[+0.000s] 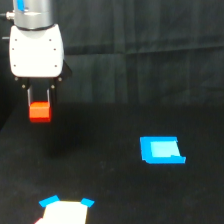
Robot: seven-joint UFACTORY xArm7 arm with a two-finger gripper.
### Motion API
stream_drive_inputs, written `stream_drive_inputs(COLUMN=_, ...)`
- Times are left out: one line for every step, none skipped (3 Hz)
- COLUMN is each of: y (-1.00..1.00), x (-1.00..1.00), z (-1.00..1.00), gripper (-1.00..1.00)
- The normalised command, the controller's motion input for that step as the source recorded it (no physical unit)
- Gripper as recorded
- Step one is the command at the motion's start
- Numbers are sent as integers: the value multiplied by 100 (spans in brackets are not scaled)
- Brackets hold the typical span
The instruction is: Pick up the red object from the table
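Observation:
The red object, a small bright red-orange block, hangs above the black table at the exterior view's upper left. My gripper points straight down with its white body above, and its two dark fingers are shut on the block's sides. A faint shadow lies on the table below the block, so the block is off the surface.
A flat blue piece lies on the table toward the exterior view's right. At the bottom edge, left of centre, sits a pale piece with blue corners. A dark curtain hangs behind the table.

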Motion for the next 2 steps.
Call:
stream_drive_inputs(y=-35, x=-10, z=22, gripper=-93)
stream_drive_inputs(y=-48, x=-25, z=-5, gripper=-100)
